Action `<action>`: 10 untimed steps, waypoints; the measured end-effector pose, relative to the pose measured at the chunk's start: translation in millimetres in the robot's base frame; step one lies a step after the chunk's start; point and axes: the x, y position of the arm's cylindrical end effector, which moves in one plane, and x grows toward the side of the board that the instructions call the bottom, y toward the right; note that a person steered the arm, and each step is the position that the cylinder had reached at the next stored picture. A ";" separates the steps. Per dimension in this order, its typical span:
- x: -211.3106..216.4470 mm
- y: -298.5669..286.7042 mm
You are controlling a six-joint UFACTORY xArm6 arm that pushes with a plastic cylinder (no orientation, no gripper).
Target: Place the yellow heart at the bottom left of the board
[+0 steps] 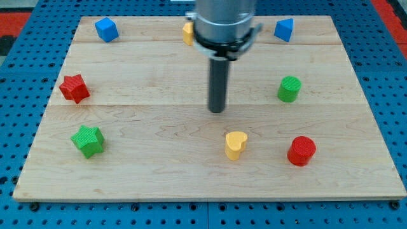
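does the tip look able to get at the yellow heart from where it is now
Probably yes. My tip sits just above and slightly left of the yellow heart, with only bare board between them. The nearest block, the red cylinder, lies off to the heart's right.

Red star [74, 88], green star [88, 140], red cylinder [301, 151].

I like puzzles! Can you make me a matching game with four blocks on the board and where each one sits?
Blocks:
1. yellow heart
2. green star
3. red star
4. blue cube

Places:
A. top left corner of the view
B. left edge, halfway down
C. bottom left
D. bottom middle, just below my tip

Pairs: 1-D, 2-C, 3-B, 4-A
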 end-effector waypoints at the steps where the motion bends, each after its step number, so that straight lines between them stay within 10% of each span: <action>1: 26.5 20.6; 3: 69.2 96.2; 5: 83.1 -77.6; 7: 97.8 -29.8; 10: 118.8 -200.2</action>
